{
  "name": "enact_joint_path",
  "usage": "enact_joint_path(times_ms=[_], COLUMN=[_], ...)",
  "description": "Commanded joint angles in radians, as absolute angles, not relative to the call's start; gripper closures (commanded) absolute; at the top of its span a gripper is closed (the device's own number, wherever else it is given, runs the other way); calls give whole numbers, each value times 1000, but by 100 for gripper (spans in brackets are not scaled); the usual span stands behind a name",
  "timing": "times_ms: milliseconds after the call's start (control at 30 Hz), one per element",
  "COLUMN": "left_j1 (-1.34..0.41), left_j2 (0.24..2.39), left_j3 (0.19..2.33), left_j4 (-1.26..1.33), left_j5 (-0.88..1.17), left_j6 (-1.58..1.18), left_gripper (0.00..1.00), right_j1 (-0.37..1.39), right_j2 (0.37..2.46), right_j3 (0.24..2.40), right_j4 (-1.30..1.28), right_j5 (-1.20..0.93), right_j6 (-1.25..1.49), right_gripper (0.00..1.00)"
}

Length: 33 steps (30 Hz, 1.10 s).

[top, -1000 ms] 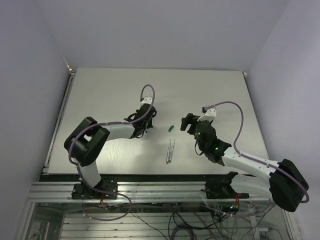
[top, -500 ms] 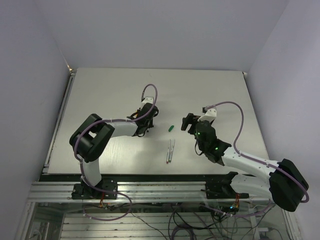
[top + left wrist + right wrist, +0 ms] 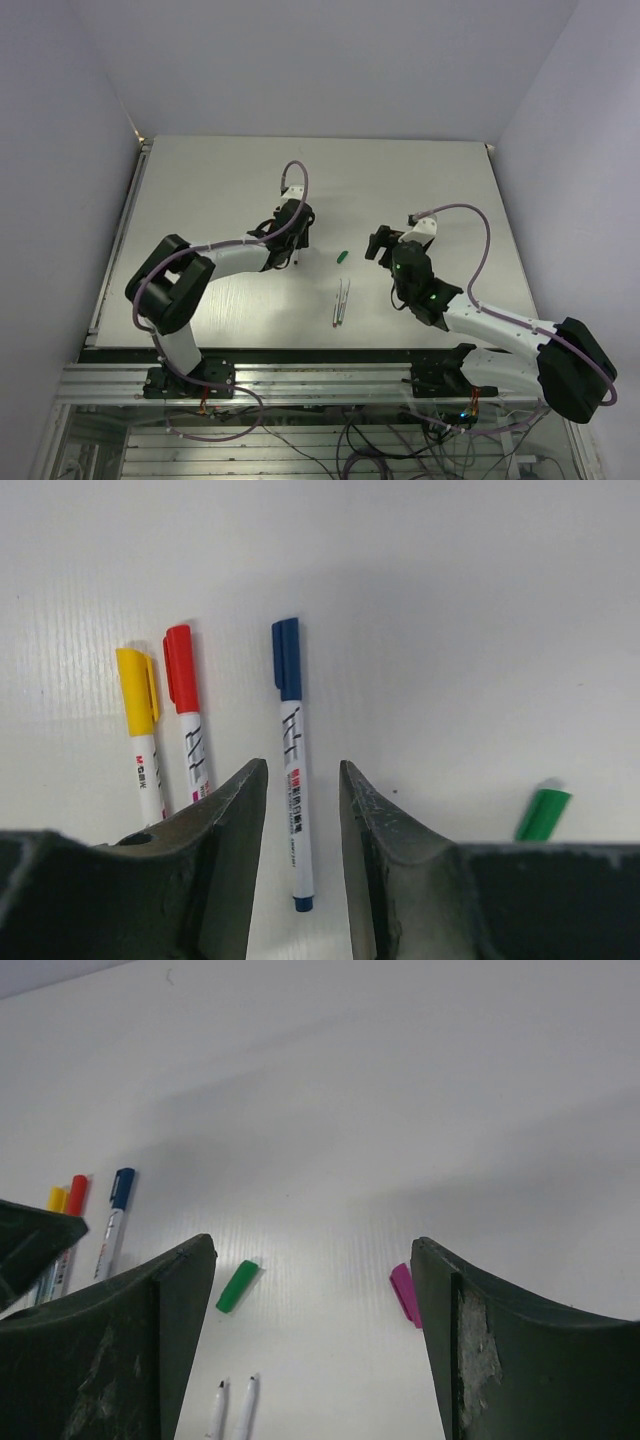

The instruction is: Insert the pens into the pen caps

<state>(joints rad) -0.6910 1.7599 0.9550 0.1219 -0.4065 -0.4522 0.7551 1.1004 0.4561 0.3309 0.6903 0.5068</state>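
1. Two bare pens (image 3: pixel 341 302) lie side by side near the middle of the counter (image 3: pixel 200 190), their tips toward the caps. The green cap (image 3: pixel 238 1286) and the purple cap (image 3: pixel 403 1293) lie loose just beyond them, apart from each other.
2. To the left, three pens wear their caps: the yellow pen (image 3: pixel 138 695) and red pen (image 3: pixel 182 680) close together, and the blue pen (image 3: pixel 292 740) a little to their right. Lying there, they leave the middle free for the remaining work.
3. The left claw (image 3: pixel 300 770) hangs over the blue pen with its jaws only narrowly parted. It grips nothing (the pen rests on the counter in the gap, apparently untouched).
4. The right claw (image 3: pixel 312 1245) is spread wide and empty. It frames both loose caps, the purple one just beside its right finger, which suits a reach for a cap.
5. We judge three of five pens done. Next, one claw must take a bare pen and the other a cap, and such small caps may skid when pinched.
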Motion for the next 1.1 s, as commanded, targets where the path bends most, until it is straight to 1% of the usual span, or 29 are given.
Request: enact_joint_path(times_ms=[0, 133, 233, 367, 467, 567, 733, 800, 833, 867, 1067], left_j1=[-696, -731, -774, -837, -877, -923, -980, -995, -1003, -1010, -1041], left_j2=[1681, 1638, 1597, 1562, 1548, 1540, 1538, 1545, 1547, 1553, 1603], left_j3=[977, 945, 916, 881, 857, 846, 841, 843, 843, 841, 853], left_j4=[131, 125, 111, 78, 52, 29, 1, -4, -4, -5, -24], left_j5=[-339, -315, -302, -264, -228, -197, -194, -181, -175, -171, -188], left_j6=[-437, -423, -416, -419, -425, -431, -440, -447, -450, -453, -456], left_gripper=[55, 55, 55, 55, 54, 49, 48, 45, 40, 39, 39], right_j1=[728, 697, 611, 475, 430, 420, 416, 416, 416, 416, 416], right_j2=[1115, 1122, 1112, 1081, 1067, 1070, 1077, 1079, 1081, 1083, 1085], right_j3=[486, 506, 505, 480, 472, 481, 472, 467, 466, 464, 455], right_j4=[286, 219, 172, 140, 117, 76, 82, 94, 97, 100, 116], right_j5=[739, 767, 699, 575, 563, 584, 568, 557, 553, 551, 541], right_j6=[532, 564, 603, 654, 662, 677, 690, 692, 692, 691, 687], right_gripper=[22, 31, 38, 39, 39, 40, 41, 42, 42, 42, 44])
